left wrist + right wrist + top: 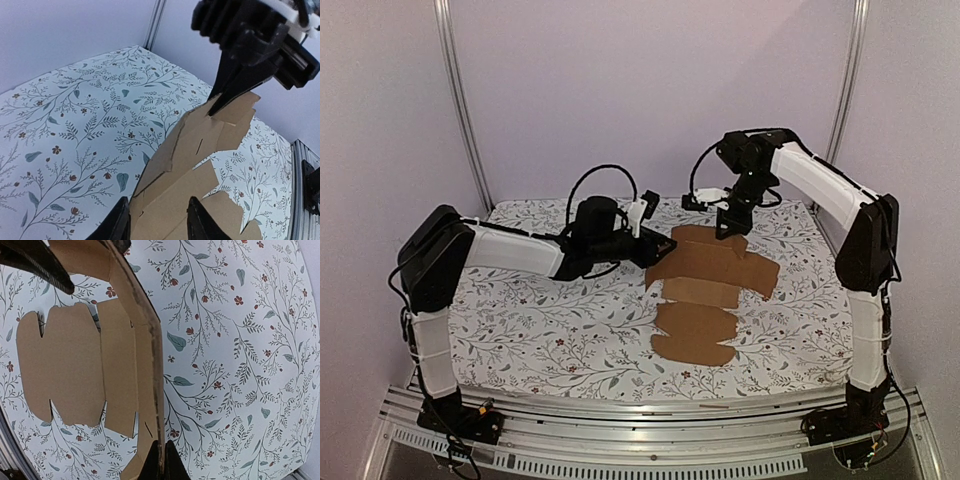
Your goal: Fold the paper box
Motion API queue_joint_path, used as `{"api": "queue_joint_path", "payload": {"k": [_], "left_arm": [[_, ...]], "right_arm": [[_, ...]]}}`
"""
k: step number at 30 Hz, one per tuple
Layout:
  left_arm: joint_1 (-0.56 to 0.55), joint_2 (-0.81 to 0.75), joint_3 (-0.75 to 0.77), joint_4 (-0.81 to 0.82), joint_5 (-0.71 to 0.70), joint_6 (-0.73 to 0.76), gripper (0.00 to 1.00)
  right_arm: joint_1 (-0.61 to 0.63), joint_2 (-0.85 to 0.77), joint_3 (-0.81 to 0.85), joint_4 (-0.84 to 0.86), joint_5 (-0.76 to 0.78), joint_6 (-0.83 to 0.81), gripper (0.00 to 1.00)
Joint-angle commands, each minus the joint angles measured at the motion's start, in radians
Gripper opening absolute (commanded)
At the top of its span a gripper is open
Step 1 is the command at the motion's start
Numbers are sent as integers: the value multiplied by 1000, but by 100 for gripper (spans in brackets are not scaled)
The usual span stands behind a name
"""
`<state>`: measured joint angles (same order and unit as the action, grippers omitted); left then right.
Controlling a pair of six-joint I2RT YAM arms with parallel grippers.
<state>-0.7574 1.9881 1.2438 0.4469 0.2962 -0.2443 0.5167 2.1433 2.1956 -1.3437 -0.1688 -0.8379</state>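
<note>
1. Top external view: the paper box (pixel 705 290) is an unfolded brown cardboard sheet on the patterned counter (pixel 550 320). Its near panels lie flat and its far part is raised.
2. Right gripper (pixel 730 228): at the box's far edge. The right wrist view shows its fingers (pixel 170 465) clenched on that edge, with the raised panel standing nearly upright between them.
3. Left gripper (pixel 658 247): at the box's left corner. In the left wrist view its fingers (pixel 120 222) stand well apart with cardboard between them. It reads as released, straddling the sheet rather than pinching it.
4. Handling, as judged: the sheet is light and thin. It looks stiff across each panel and weak along the creases, so it should hinge there and spring back if let go. The unprinted surface should give fair grip. The slits and tab flaps look liable to tear or buckle.
5. Where to take hold, as judged: pinch a panel edge close to a crease, clear of the slits, while the other gripper pins the neighbouring panel.
6. Step in hand, as judged: raising the first wall. Folding is at an early stage.
</note>
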Motion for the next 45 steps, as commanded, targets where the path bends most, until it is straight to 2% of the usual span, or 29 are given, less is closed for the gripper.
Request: {"api": "queue_joint_path", "payload": {"k": [1,7,13,16,21,24,29,32,33,35,42,45], "left_arm": [[-7,-68,-20,-135,-124,-47,39],[-13,-71,-29,-255,-148,-44,43],[-27,-61,-65,-254,-182,-38,44],[-27,-59,-77,-259,-239,-31,39],[-4,0,-13,-256,-225,54,17],[19,46,20,-228,-143,94,8],[60,71,18,-124,-3,145,4],[103,69,40,-100,169,146,2],[124,69,63,-119,271,134,2],[137,62,131,-193,362,141,2],[136,59,284,-437,543,237,3],[138,93,368,-660,621,309,4]], "right_arm": [[4,31,18,-96,3,24,1],[4,3,11,-95,-3,23,1],[4,-15,-18,-87,-14,26,1],[5,-32,-37,-97,-42,14,1],[5,-71,-73,-128,-122,-55,1],[5,-78,-76,-147,-149,-81,1],[4,-87,-90,-169,-166,-102,0],[5,-83,-82,-211,-161,-127,0],[4,-81,-75,-227,-157,-133,0],[3,-69,-71,-251,-147,-143,0],[5,-74,-83,-253,-167,-134,1],[5,-64,-52,-287,-170,-132,2]]}}
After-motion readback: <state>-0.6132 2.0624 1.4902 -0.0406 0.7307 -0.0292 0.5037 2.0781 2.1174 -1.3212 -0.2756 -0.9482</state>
